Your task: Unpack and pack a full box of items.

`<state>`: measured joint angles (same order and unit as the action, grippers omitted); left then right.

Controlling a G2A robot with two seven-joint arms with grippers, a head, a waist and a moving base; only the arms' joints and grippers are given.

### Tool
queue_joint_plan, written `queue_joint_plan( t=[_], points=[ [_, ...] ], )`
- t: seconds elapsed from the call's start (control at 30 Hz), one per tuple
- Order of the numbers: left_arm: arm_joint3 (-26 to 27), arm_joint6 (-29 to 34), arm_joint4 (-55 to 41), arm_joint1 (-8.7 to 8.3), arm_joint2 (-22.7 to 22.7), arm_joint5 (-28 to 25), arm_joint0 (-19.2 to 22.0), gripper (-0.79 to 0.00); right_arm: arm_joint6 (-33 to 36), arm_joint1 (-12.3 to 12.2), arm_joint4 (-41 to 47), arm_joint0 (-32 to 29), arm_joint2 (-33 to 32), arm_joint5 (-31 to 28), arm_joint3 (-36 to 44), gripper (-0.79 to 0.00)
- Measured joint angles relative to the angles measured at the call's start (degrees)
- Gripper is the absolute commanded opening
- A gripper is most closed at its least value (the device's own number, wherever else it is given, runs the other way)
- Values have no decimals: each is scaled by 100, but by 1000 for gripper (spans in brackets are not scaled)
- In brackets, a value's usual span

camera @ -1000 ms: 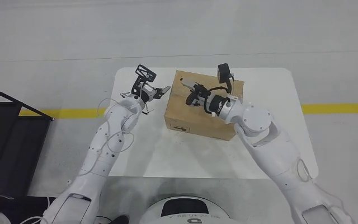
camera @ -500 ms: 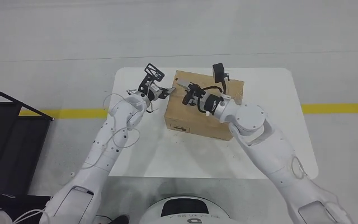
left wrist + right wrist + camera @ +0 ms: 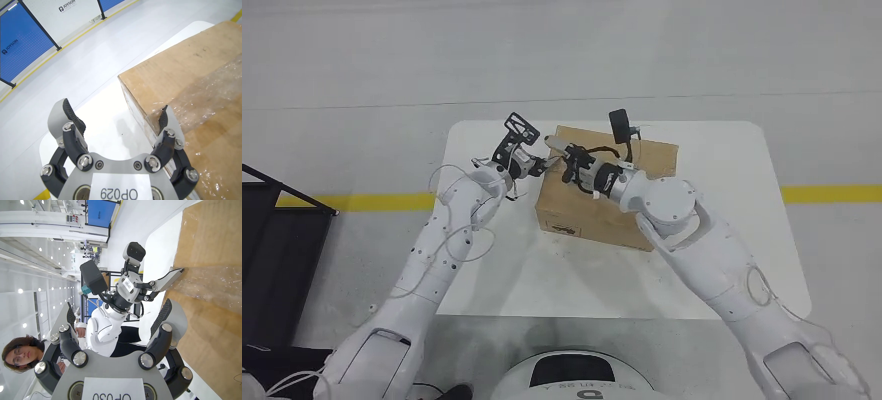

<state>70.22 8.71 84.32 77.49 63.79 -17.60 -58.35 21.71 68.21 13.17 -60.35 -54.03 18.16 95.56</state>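
Observation:
A closed brown cardboard box (image 3: 612, 200) stands on the white table (image 3: 492, 270), with a strip of clear tape (image 3: 208, 91) along its top. My left gripper (image 3: 535, 162) is open at the box's left top edge. In the left wrist view the left gripper (image 3: 115, 115) has one fingertip (image 3: 164, 115) against the tape end at that edge, while the other hangs over the table. My right gripper (image 3: 566, 166) hovers open over the left end of the box top, facing the left one. The right wrist view shows the right gripper (image 3: 118, 313) open beside the box (image 3: 208, 237), with the left gripper (image 3: 154, 264) beyond.
The table has bare room in front of the box (image 3: 572, 285) and to its right (image 3: 732, 200). A black rack (image 3: 272, 250) stands on the floor at the left. A yellow line (image 3: 832, 192) crosses the floor.
The left gripper has moved right, up to the box's left top edge. The right gripper has slid left across the box top toward the same edge.

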Motion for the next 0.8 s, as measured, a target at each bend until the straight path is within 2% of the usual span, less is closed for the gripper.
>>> queue_joint_plan(
  t=[0.37,0.7,0.73,0.77,0.8],
  points=[
    [133,1,33,-48,109,-89,-104,0,-574,126,-575,97,253,74,-304,0],
    [-95,-33,20,-33,33,-110,8,0,-504,226,-544,196,276,117,-636,0],
    [-93,-37,18,-32,30,-112,11,0,-499,236,-541,210,280,123,-677,-18],
    [-85,-38,12,-33,30,-115,10,0,-490,245,-539,225,282,129,-717,-249],
    [-67,-43,8,-34,29,-121,2,0,-486,256,-533,254,270,138,-777,-437]
  ],
)
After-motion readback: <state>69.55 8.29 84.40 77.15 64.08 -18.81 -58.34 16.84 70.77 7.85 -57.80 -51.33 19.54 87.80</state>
